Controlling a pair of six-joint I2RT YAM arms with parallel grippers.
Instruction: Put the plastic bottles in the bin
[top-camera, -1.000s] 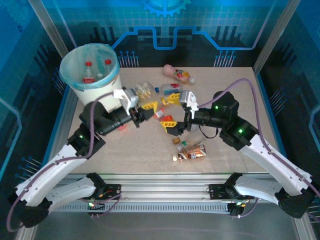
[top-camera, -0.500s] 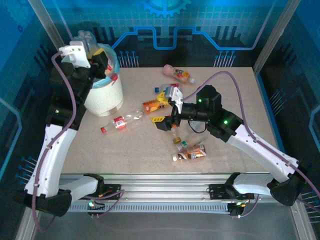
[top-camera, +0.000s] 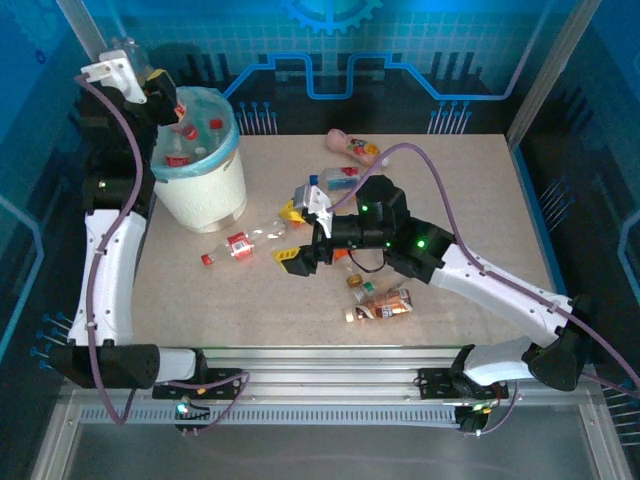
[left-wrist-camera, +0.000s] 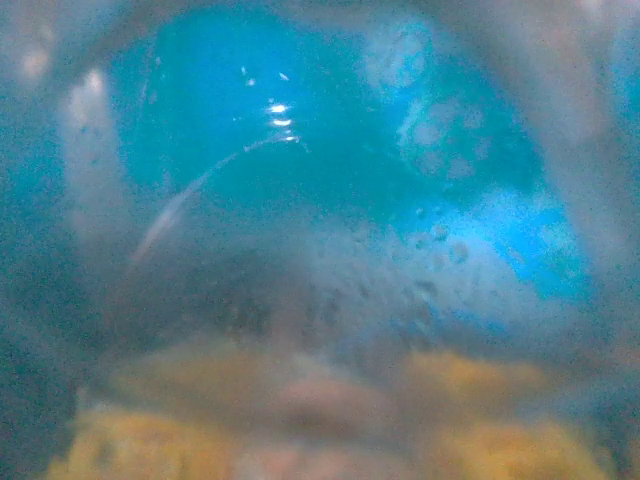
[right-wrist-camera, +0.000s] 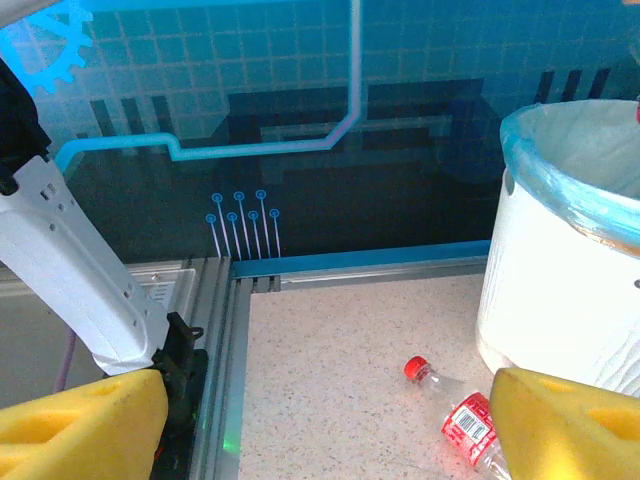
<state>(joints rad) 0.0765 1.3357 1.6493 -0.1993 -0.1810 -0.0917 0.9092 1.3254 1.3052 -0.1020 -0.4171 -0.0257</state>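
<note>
"Top external view first: where are your grippers?"

"My left gripper (top-camera: 168, 95) hangs high over the bin (top-camera: 222, 152). It's clenched on a bottle, though my left wrist camera gives only a blur of clear plastic and yellow. My right gripper (top-camera: 291, 234) is high over the table (top-camera: 470, 200), spread wide and holding nothing. It faces the red-label bottle (top-camera: 240, 243), which lies near the bin's foot."

"What could go wrong?"

"That bottle is round and on its side. If one pad nudges it before the other, I'd expect it to roll toward the bin wall — out of my grasp. My right arm also crosses over other bottles, so a careless sweep could scatter them."

"Count for me."

"One bin. On the table I make five bottles: the red-label one, a pink one (top-camera: 350, 146) at the far edge, a clear one with blue on it (top-camera: 335, 181), an orange-label one (top-camera: 385, 305) and a small one (top-camera: 358, 284) just beside it. More may hide under my arm. Inside the bin, two red-capped bottles (top-camera: 178, 157) show."
</note>
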